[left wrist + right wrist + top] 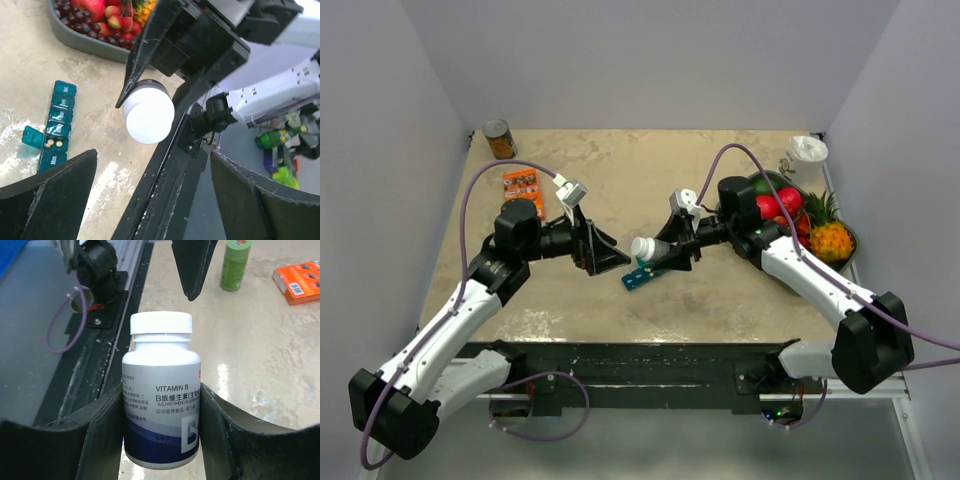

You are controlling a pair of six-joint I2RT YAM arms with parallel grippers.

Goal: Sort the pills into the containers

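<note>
My right gripper (665,253) is shut on a white-capped vitamin B bottle (646,246) and holds it above the table, cap pointing at the left arm. In the right wrist view the bottle (161,400) stands between both fingers (102,435). The teal pill organiser (642,275) lies on the table just below the bottle. In the left wrist view the organiser (59,116) has one lid open, with small pills (53,143) inside. My left gripper (613,255) is open and empty, facing the bottle's cap (148,112) from a short distance.
A grey fruit tray (847,255) sits at the right edge, also in the left wrist view (90,44). A tin can (500,138) and an orange packet (523,184) lie at the back left. A white cup (807,152) stands at the back right.
</note>
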